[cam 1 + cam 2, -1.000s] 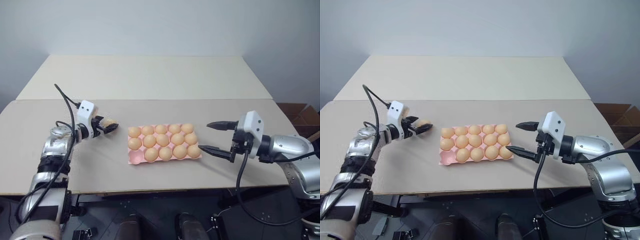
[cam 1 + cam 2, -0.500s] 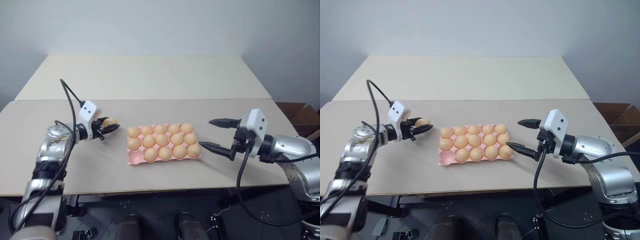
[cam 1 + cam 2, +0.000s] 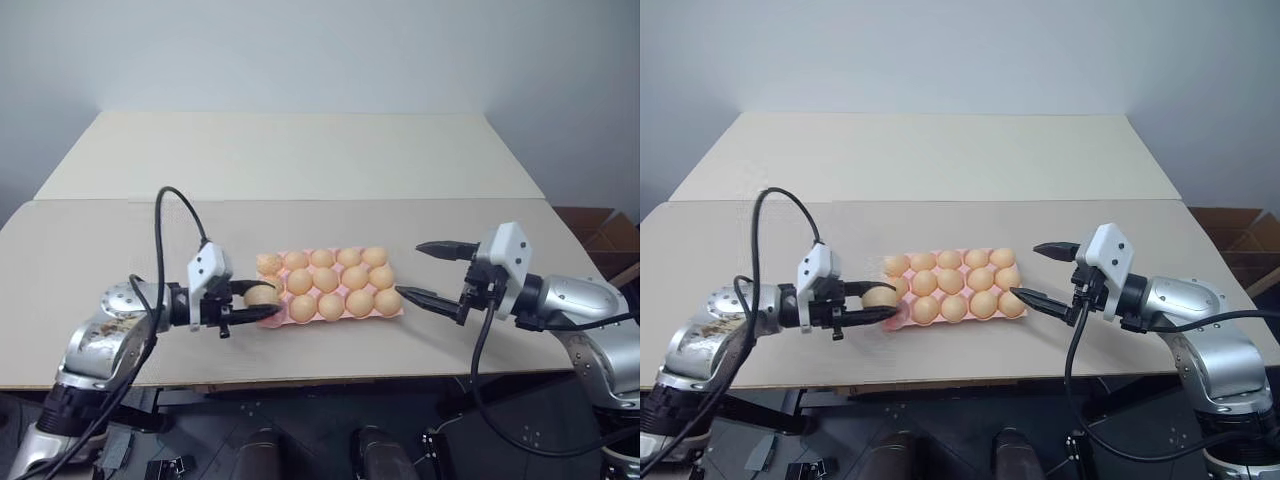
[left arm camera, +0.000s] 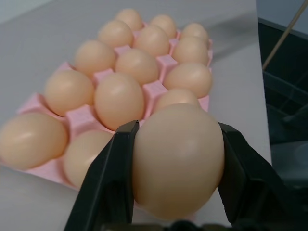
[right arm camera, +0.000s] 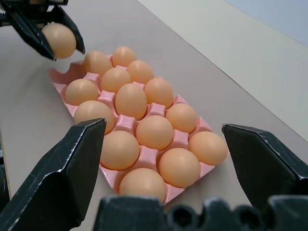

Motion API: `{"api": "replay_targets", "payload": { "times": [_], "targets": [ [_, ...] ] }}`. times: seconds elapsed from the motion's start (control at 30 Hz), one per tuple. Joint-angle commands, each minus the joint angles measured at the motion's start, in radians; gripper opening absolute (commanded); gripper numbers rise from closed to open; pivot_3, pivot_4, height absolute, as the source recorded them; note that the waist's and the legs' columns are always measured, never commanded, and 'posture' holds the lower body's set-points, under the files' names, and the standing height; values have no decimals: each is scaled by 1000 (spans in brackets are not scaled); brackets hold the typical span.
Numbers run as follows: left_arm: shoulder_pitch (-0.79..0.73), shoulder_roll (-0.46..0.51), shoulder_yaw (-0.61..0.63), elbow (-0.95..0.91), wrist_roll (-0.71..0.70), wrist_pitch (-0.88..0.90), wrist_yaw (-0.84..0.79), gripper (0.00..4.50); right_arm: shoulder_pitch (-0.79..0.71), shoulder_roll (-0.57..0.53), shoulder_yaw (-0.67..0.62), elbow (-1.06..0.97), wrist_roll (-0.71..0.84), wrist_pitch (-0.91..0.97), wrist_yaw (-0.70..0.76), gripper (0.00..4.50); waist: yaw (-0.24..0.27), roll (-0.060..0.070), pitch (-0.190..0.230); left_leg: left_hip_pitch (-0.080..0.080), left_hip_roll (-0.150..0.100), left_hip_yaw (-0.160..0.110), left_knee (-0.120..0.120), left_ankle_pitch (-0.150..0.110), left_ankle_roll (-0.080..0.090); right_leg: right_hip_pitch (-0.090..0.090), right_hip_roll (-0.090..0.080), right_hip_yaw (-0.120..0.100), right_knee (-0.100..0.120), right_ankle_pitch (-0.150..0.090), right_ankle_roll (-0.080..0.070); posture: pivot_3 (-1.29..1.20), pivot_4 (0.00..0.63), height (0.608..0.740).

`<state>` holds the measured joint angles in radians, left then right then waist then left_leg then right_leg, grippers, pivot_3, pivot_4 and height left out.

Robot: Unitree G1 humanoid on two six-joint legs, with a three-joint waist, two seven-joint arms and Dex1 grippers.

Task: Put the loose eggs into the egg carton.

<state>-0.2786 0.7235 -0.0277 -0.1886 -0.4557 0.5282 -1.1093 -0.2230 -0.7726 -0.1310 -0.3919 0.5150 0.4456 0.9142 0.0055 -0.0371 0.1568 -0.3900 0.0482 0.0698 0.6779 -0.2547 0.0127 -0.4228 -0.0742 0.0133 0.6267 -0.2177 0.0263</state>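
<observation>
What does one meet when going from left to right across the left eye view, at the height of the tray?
left gripper, holding an egg → pink egg tray with its eggs → right gripper, open and empty.

We are finding no writing, label, brand, number or sign to read anywhere in these views. We are seeing two small dark dots on the white housing behind each gripper, but they are looking like holes or screws rather than characters, as far as the head views are letting us judge.
</observation>
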Motion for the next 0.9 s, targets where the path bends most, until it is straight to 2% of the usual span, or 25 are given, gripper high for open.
{"api": "replay_targets", "payload": {
  "times": [0.03,0.13,0.4,0.6,0.73,0.9],
  "targets": [
    [-17,11,0,-39,-13,8,-5,3521,-6,-7,-21,-37,19,6,-5,4500,-1,0,0,0,0,0,0,0,0,0,0,0,0,0,0,0,150,740],
    [-22,22,34,-49,-22,-1,4,4485,-6,-6,-22,-38,19,8,-8,4500,0,0,0,0,0,0,0,0,0,0,0,0,0,0,0,0,150,740],
    [57,144,294,-55,-122,-16,-46,4485,-3,-12,-28,-23,20,-6,15,4500,-10,0,0,0,1,0,-1,0,0,0,0,0,0,0,0,0,150,740],
    [308,237,568,-50,-185,8,-153,4485,13,-39,-42,15,25,-33,96,4500,-17,0,0,0,1,1,-1,0,0,-1,-1,0,-1,-1,-1,0,150,740],
    [490,218,706,-79,-210,13,-187,4485,37,-47,-44,24,23,-55,132,4500,-17,0,0,1,2,1,-2,0,0,-1,-1,-1,0,-3,-5,0,150,740],
    [606,159,784,-167,-251,28,-134,4485,64,-43,-49,17,29,-60,140,4500,-7,0,0,2,2,1,-1,0,0,-1,-1,-1,0,-5,-8,0,150,740]
  ]
}}
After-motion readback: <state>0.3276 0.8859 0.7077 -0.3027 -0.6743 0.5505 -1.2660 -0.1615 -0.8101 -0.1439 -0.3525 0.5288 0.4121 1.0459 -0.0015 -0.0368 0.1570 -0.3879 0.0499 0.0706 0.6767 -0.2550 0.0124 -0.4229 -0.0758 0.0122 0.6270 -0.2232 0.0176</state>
